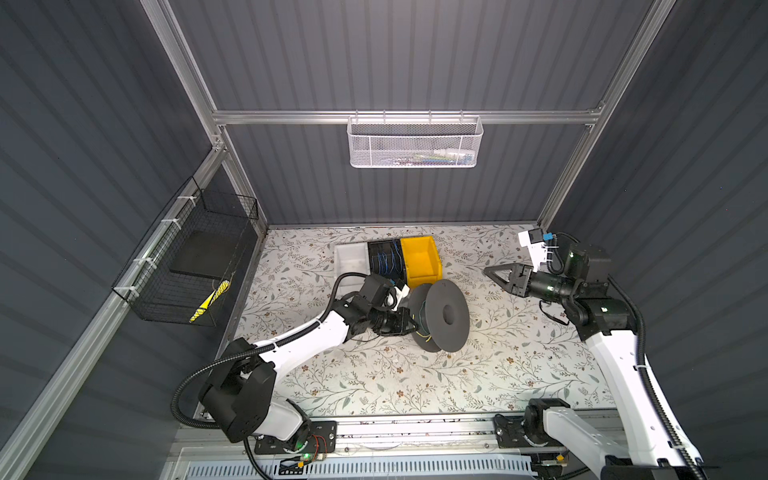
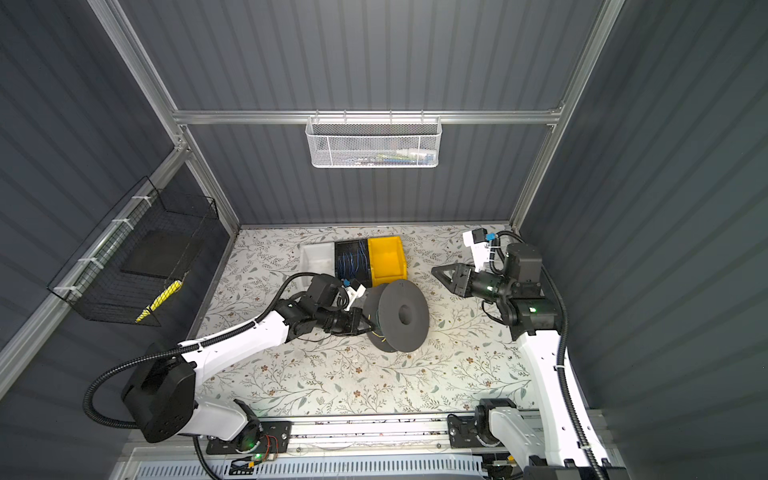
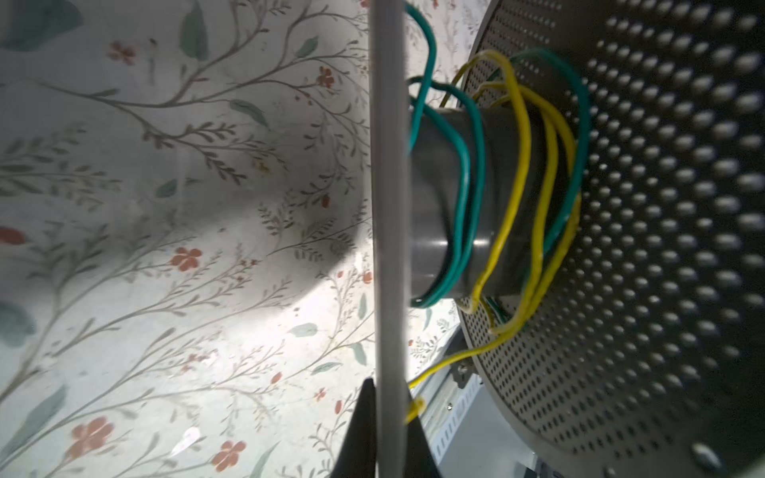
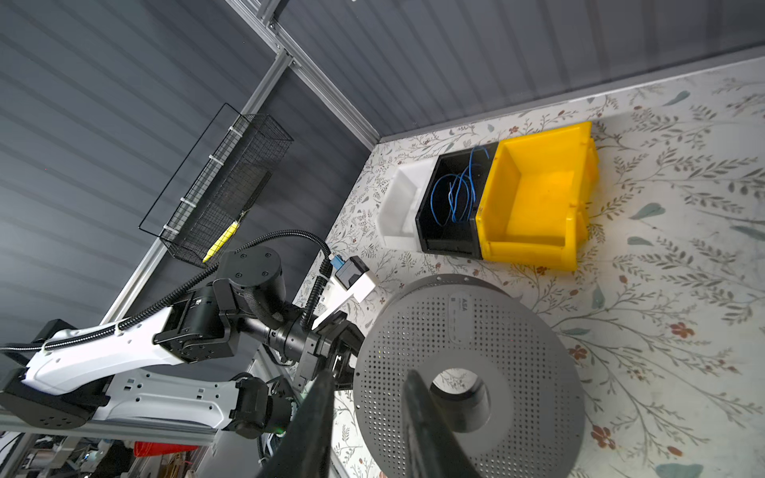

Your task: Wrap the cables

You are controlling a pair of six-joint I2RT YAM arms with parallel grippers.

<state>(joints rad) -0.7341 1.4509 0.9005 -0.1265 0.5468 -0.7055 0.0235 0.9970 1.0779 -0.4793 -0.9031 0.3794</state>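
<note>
A grey perforated spool (image 1: 446, 311) (image 2: 401, 313) (image 4: 467, 372) stands on edge mid-table. The thin yellow cable (image 3: 519, 178) is wound loosely round its core, beside a green wire (image 3: 467, 174); a little yellow shows in a top view (image 1: 424, 334). My left gripper (image 1: 413, 322) (image 2: 368, 322) (image 3: 389, 397) is shut on the rim of the spool's near flange (image 3: 389, 207). The cable's loose end (image 3: 416, 407) lies against one finger; whether it is pinched I cannot tell. My right gripper (image 1: 488, 271) (image 2: 436, 272) (image 4: 370, 374) hangs open and empty, right of the spool and apart from it.
Behind the spool stand a white bin (image 1: 349, 257), a black bin (image 1: 384, 259) with short blue wires, and a yellow bin (image 1: 422, 259). A black wire basket (image 1: 195, 266) hangs on the left wall, a white mesh basket (image 1: 415, 143) on the back wall.
</note>
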